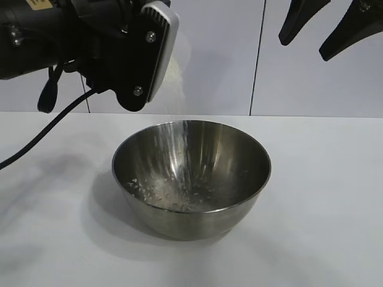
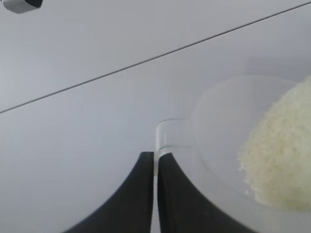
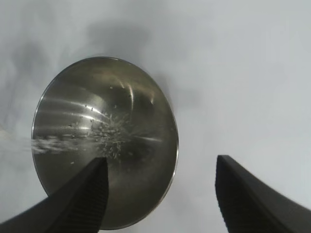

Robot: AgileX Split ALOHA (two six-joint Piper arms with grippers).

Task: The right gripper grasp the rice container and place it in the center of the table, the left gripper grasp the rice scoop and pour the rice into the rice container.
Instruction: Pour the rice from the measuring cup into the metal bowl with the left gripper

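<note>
The steel rice container (image 1: 191, 177) stands on the white table (image 1: 323, 209), with rice grains (image 1: 170, 192) scattered on its inside. It also shows in the right wrist view (image 3: 104, 136), with a stream of rice (image 3: 48, 144) falling into it. The left gripper (image 2: 156, 158) is shut on the handle of the clear rice scoop (image 2: 228, 145), which is tilted and holds a heap of rice (image 2: 279, 150). The left arm (image 1: 108, 42) hangs above the container's left side. The right gripper (image 1: 308, 49) is open and empty, raised at the upper right; its fingers (image 3: 82, 194) show above the container.
A black cable (image 1: 42, 134) hangs from the left arm down toward the table's left side. A white panelled wall (image 1: 257, 60) stands behind the table.
</note>
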